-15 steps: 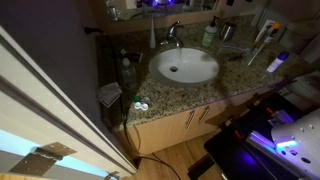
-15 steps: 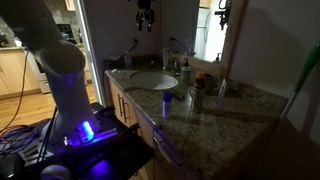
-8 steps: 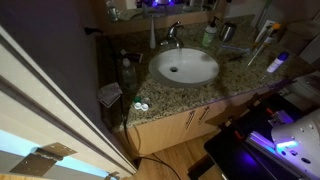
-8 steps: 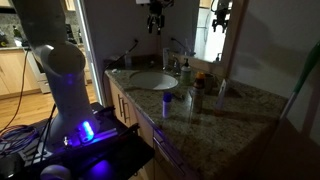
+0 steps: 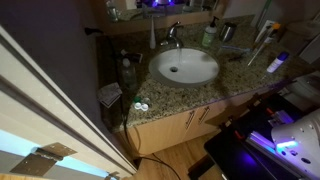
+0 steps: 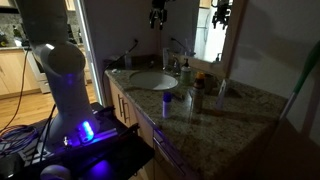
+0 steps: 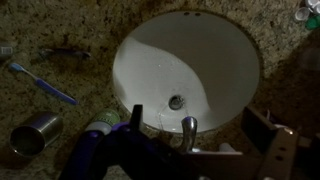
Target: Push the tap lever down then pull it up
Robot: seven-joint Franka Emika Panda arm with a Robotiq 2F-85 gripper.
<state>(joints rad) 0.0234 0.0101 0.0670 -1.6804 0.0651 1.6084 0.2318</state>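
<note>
The small chrome faucet (image 5: 172, 36) stands behind the white oval basin (image 5: 185, 67), and the short tap lever (image 5: 176, 27) tops it. Both also show in an exterior view, the faucet (image 6: 176, 55) beside the basin (image 6: 152, 80). My gripper (image 6: 158, 18) hangs high above the sink, well clear of the faucet. In the wrist view I look straight down on the basin (image 7: 185, 55), and the curved spout (image 7: 188, 128) lies between my gripper's (image 7: 200, 125) two dark fingers. The fingers are spread and hold nothing. The lever itself is hard to make out in the wrist view.
A green bottle (image 5: 208, 37) stands just beside the faucet. A white stick (image 5: 260, 45) and a blue-capped item (image 5: 277, 62) lie on the granite counter (image 5: 230, 80). A blue toothbrush (image 7: 45, 85) and a metal cup (image 7: 30, 135) sit by the basin. A mirror (image 6: 215, 30) backs the counter.
My gripper has moved sideways above the sink toward the faucet and risen slightly. Nothing on the counter has moved.
</note>
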